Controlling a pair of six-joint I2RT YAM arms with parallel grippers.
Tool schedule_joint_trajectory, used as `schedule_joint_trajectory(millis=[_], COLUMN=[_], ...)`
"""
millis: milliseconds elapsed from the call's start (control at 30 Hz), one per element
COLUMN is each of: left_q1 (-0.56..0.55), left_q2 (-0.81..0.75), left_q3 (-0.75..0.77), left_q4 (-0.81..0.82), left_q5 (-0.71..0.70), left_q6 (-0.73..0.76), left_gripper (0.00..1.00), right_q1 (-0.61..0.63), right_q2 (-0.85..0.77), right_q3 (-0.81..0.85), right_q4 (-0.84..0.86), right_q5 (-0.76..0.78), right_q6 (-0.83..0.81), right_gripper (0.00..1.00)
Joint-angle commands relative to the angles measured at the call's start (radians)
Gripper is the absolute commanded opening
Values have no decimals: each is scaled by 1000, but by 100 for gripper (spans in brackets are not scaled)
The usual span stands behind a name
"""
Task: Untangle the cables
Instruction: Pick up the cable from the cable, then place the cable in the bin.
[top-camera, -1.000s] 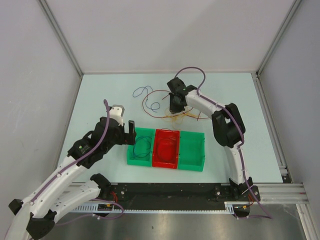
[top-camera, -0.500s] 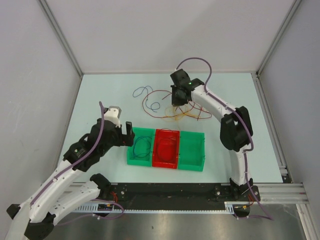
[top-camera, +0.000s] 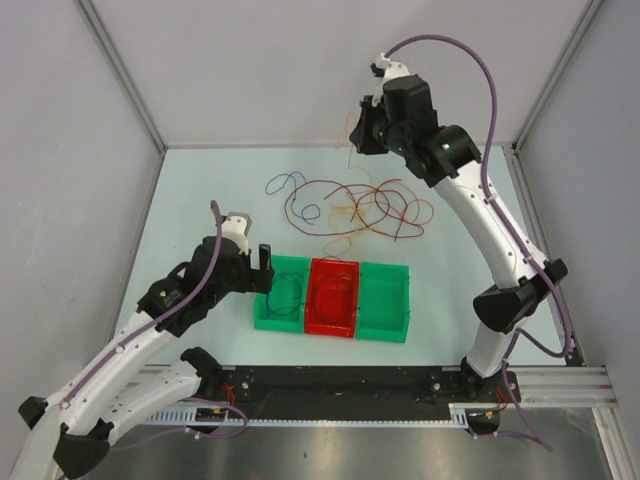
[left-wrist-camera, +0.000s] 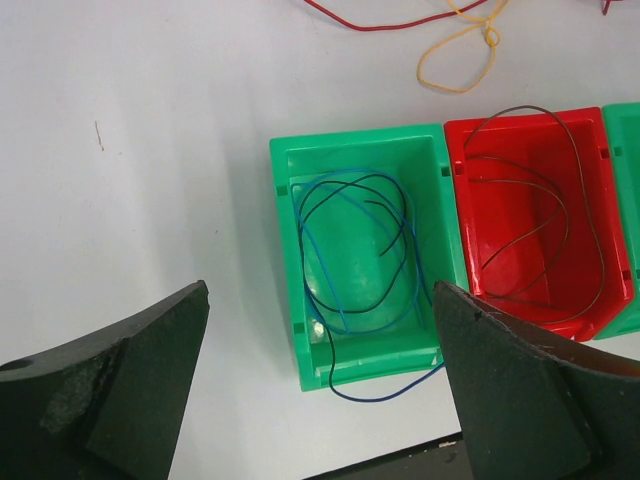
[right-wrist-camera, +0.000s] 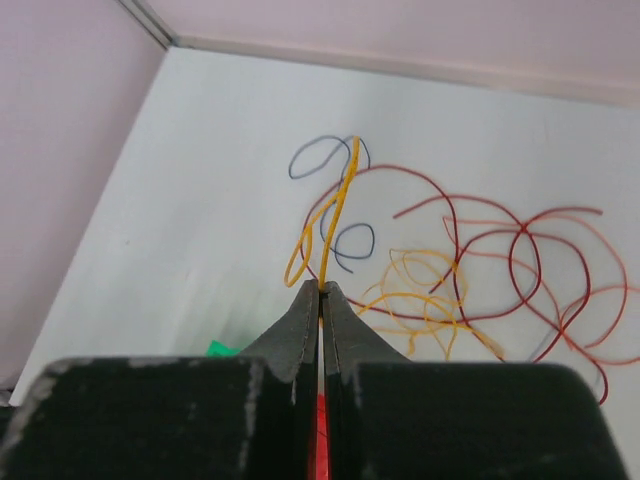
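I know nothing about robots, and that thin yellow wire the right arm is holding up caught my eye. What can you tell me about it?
The yellow-orange cable is a thin, flexible, plastic-looking wire. The right arm's jaws are shut on it, pinching it well above the table. From the pinch one strand runs down, seemingly to a loose heap of yellow coils lying on the table, which overlaps the red cables.

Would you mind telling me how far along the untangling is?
Done: a blue cable lies in the left green bin, a dark cable in the red bin. In hand: the right gripper, shut, holds a yellow cable above the table; the left gripper is open. Left: red and orange cables tangled there, a loose blue cable beside them.
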Motion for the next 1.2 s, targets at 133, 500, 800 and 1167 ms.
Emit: schedule_joint_trajectory(millis=[133, 500, 800, 1167], left_q1=[4, 4, 4, 4], left_q2=[-6, -9, -7, -1], left_q3=[0, -3, -4, -6], left_q4=[30, 32, 35, 32], left_q5=[11, 9, 16, 11], left_q6=[-1, -4, -6, -7], left_gripper=[98, 98, 98, 98], right_q1=[66, 195, 250, 251], right_q2=[-172, -371, -505, -655], right_q3=[121, 126, 107, -46], right_q4=[38, 201, 308, 491], right_q5=[39, 41, 15, -60], right_q6=[-116, -231, -344, -337], right_gripper=[0, 0, 0, 0])
